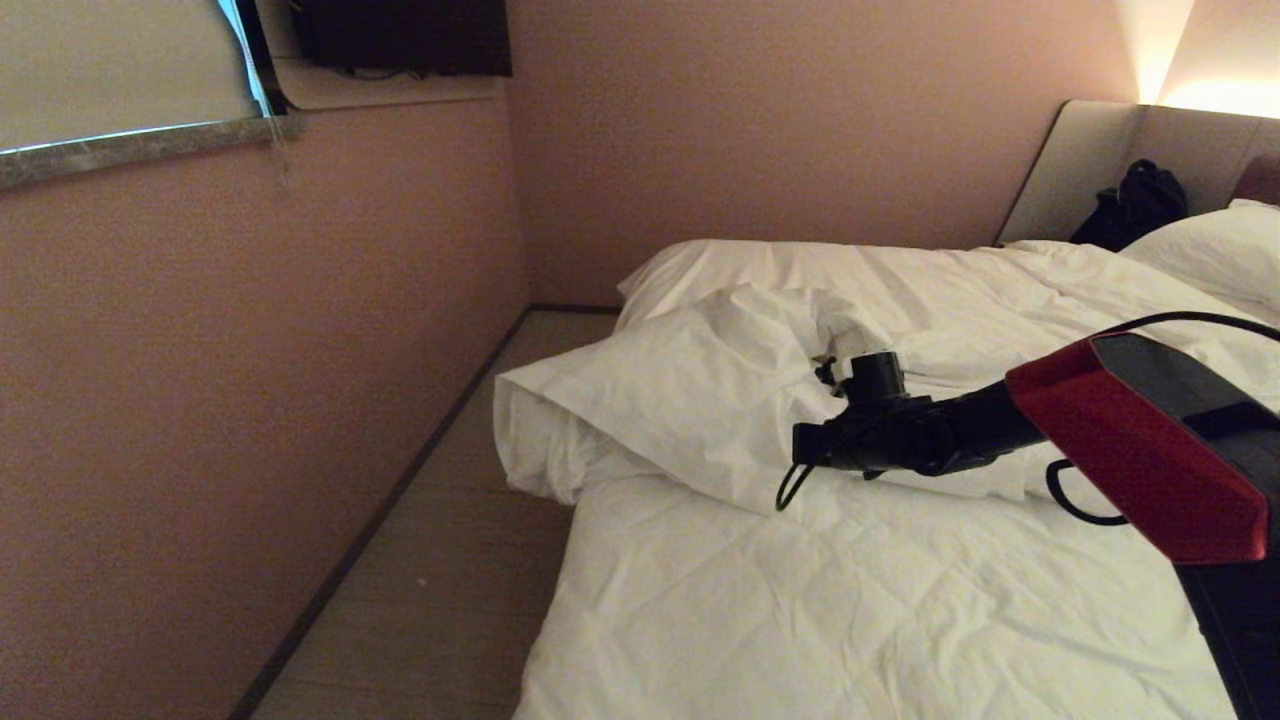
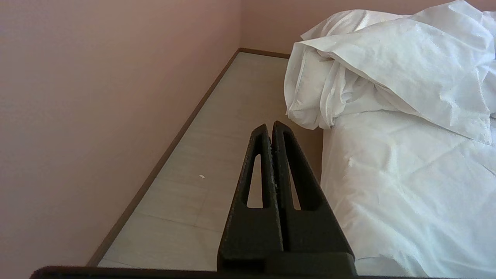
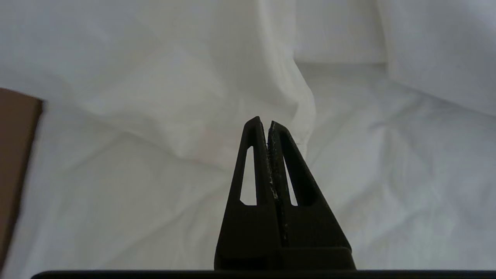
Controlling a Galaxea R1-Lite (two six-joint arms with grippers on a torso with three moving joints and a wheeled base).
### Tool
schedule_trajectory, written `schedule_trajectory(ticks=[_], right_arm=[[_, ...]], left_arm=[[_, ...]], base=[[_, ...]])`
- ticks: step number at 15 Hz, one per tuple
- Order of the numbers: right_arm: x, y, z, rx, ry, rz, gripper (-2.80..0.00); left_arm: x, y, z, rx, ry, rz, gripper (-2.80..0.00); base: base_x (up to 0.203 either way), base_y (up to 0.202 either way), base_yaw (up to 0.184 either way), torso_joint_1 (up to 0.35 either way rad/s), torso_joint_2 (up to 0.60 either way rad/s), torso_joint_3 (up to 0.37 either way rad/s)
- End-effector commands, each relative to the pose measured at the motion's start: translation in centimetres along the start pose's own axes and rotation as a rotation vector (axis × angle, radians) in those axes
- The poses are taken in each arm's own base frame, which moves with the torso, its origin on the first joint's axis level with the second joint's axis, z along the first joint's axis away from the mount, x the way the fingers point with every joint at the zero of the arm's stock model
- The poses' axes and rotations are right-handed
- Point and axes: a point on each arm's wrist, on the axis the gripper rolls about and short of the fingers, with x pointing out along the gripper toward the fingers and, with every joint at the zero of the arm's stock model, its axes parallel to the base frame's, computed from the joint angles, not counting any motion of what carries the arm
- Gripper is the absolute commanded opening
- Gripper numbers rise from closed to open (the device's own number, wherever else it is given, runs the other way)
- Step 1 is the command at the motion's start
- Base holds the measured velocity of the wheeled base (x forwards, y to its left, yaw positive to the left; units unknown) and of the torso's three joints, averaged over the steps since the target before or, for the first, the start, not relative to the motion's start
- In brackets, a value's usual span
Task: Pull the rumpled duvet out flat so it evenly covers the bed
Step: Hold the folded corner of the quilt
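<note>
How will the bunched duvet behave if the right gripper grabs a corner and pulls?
Probably floppy: the duvet lies folded back in soft creases, so a pulled corner should trail and sag. Its puffy bulk suggests some drag over the bed. The right gripper is shut, empty, pointing at a fold; a thin pinch might slip.

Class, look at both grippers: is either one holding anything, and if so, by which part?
Nothing is held. The right gripper is shut and empty, pointing at a fold of the duvet. The left gripper is shut and empty, over the floor beside the bed.

Head view overlooks bed (image 1: pixel 850 600); wrist views close, sharing duvet (image 1: pixel 700 390).
</note>
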Motion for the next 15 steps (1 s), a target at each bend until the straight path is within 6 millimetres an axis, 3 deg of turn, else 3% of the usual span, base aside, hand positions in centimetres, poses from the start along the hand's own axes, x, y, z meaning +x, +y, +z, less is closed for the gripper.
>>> schedule_trajectory(ticks=[1,13,14,15], right_arm=[[1.1,-0.3,-0.8,0.003,0.016,-0.011,-2.80],[3.3,-0.9,-2.4,0.001,0.049,-0.044,-2.80],[3.3,-0.9,-2.4,0.000,0.047,-0.044,0.00],[3.2,-0.8,-2.3,0.001,0.045,-0.042,0.00]], left_arm=[[0.0,0.0,0.0,-0.001,0.000,0.001,-2.80],[0.0,0.0,0.0,-0.001,0.000,0.001,-2.80],[0.0,0.0,0.0,-0.001,0.000,0.001,-2.80],[0.0,0.0,0.0,-0.001,0.000,0.001,-2.80]], base=[[0.000,0.000,0.000,0.000,0.00,0.000],[0.000,0.000,0.000,0.000,0.00,0.000],[0.000,0.000,0.000,0.000,0.00,0.000],[0.000,0.000,0.000,0.000,0.00,0.000]])
